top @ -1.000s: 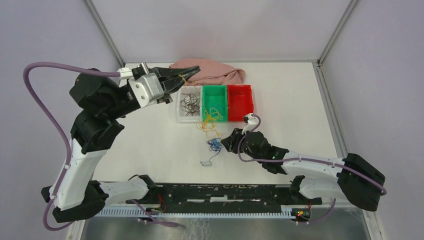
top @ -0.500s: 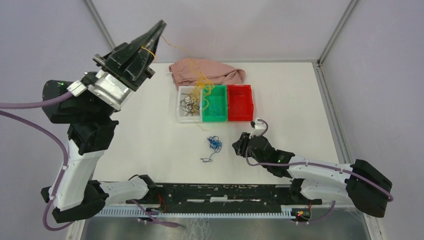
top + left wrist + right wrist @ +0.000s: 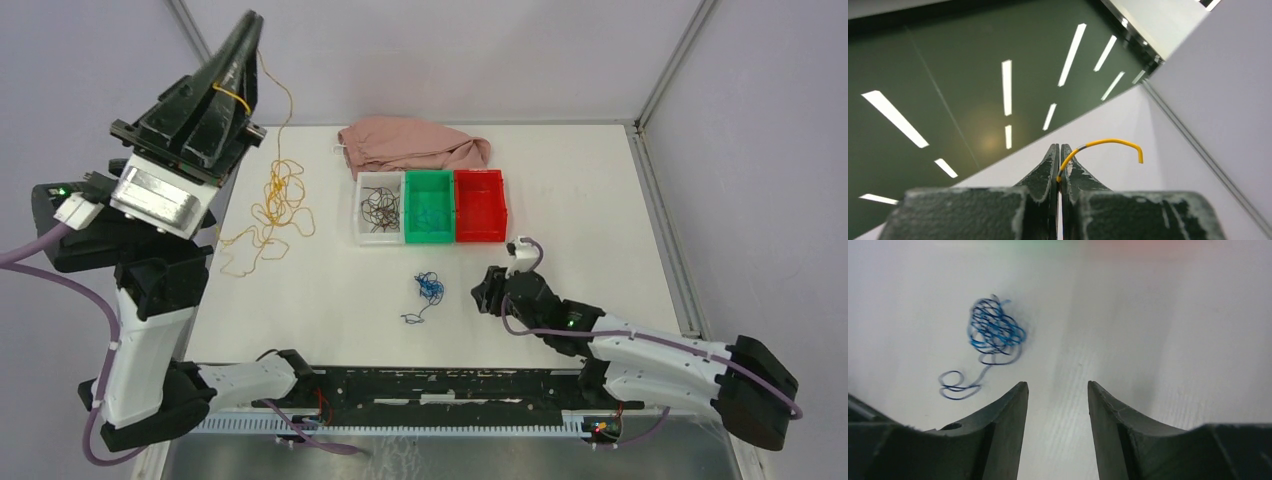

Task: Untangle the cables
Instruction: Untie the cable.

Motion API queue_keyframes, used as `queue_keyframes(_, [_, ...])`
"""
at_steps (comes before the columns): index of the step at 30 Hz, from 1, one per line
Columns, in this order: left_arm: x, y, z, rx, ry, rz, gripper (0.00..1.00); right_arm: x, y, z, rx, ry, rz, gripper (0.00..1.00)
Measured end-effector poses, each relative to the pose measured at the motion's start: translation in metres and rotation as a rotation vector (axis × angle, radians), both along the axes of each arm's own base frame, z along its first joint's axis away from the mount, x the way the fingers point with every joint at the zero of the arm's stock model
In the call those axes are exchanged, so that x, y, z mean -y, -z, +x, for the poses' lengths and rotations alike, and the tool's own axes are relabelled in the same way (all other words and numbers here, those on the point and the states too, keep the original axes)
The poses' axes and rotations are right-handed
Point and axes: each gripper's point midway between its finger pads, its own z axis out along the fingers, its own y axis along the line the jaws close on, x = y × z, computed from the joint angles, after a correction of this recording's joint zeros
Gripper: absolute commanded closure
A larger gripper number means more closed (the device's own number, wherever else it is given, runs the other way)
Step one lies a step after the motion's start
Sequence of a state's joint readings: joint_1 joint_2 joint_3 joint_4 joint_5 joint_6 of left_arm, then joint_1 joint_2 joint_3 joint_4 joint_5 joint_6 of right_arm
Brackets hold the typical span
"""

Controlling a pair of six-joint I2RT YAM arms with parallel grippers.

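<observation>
Moved: yellow cable (image 3: 278, 200) has come off the clear bin (image 3: 360, 236) and green bin (image 3: 430, 176) and now hangs far to their left; left claw (image 3: 250, 20) has swung higher and further left; blue cable (image 3: 429, 288) has stayed put
Yellow cable: one end pinched at the left claw's tips; a long strand hangs down from there; lower loops hang in the air, left of the clear bin; its short free end curls out past the tips in the left wrist view
Blue cable: small tangle with a loose tail; on the desk in front of the green bin; well apart from the yellow cable
Dark cables (image 3: 380, 208): curled heap inside the clear bin
Left claw: closed tight on the yellow cable; raised high, pointing up
Right claw (image 3: 1055, 385): jaws apart, holding nothing; low over the desk, just right of the blue cable
Bins: clear, green and red bin (image 3: 480, 205) side by side in a row
Pink cloth (image 3: 415, 145): bunched just behind the row
</observation>
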State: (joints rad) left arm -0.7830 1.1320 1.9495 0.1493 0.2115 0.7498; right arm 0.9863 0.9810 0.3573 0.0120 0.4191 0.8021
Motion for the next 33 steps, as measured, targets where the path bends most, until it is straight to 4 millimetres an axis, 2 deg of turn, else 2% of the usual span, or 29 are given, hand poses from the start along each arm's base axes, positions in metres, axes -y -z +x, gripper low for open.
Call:
queue_keyframes(1, [0.004,0.007,0.001,-0.016,0.011,0.023,0.97,-0.005,-0.013,0.001,0.017,-0.02,0.016,0.41])
queue_keyframes(2, [0.01,0.018,0.002,-0.037,0.031,0.053,0.97,-0.019,-0.047,0.004,0.064,-0.068,0.065,0.38])
queue_keyframes(3, [0.014,0.028,0.003,-0.059,0.044,0.079,0.97,-0.021,-0.052,0.005,0.071,-0.072,0.074,0.36])
queue_keyframes(4, [0.019,0.039,0.005,-0.083,0.061,0.105,0.97,-0.029,-0.071,0.006,0.093,-0.106,0.098,0.35])
queue_keyframes(7, [0.032,0.065,0.013,-0.161,0.099,0.156,0.97,-0.065,-0.156,0.007,0.186,-0.244,0.201,0.32])
queue_keyframes(8, [0.037,0.074,0.017,-0.189,0.111,0.17,0.97,-0.078,-0.193,0.006,0.232,-0.302,0.251,0.31])
queue_keyframes(10, [0.049,0.095,0.025,-0.251,0.142,0.206,0.97,-0.097,-0.252,0.001,0.308,-0.394,0.335,0.3])
queue_keyframes(13, [0.063,0.122,0.034,-0.336,0.185,0.247,0.97,-0.113,-0.312,-0.009,0.394,-0.497,0.428,0.29])
queue_keyframes(14, [0.068,0.131,0.037,-0.368,0.199,0.257,0.97,-0.117,-0.324,-0.011,0.411,-0.518,0.448,0.3])
queue_keyframes(17, [0.08,0.154,0.044,-0.438,0.234,0.291,0.97,-0.125,-0.335,-0.015,0.424,-0.562,0.474,0.33])
queue_keyframes(21, [0.092,0.173,0.047,-0.506,0.283,0.318,0.97,-0.128,-0.324,-0.013,0.404,-0.561,0.459,0.46])
queue_keyframes(28, [0.098,0.178,0.045,-0.53,0.323,0.33,0.97,-0.129,-0.295,-0.003,0.369,-0.519,0.417,0.56])
queue_keyframes(31, [0.1,0.18,0.046,-0.533,0.327,0.336,0.97,-0.13,-0.29,0.001,0.362,-0.506,0.405,0.6])
queue_keyframes(33, [0.101,0.18,0.046,-0.533,0.329,0.337,0.97,-0.131,-0.288,0.003,0.362,-0.494,0.401,0.6])
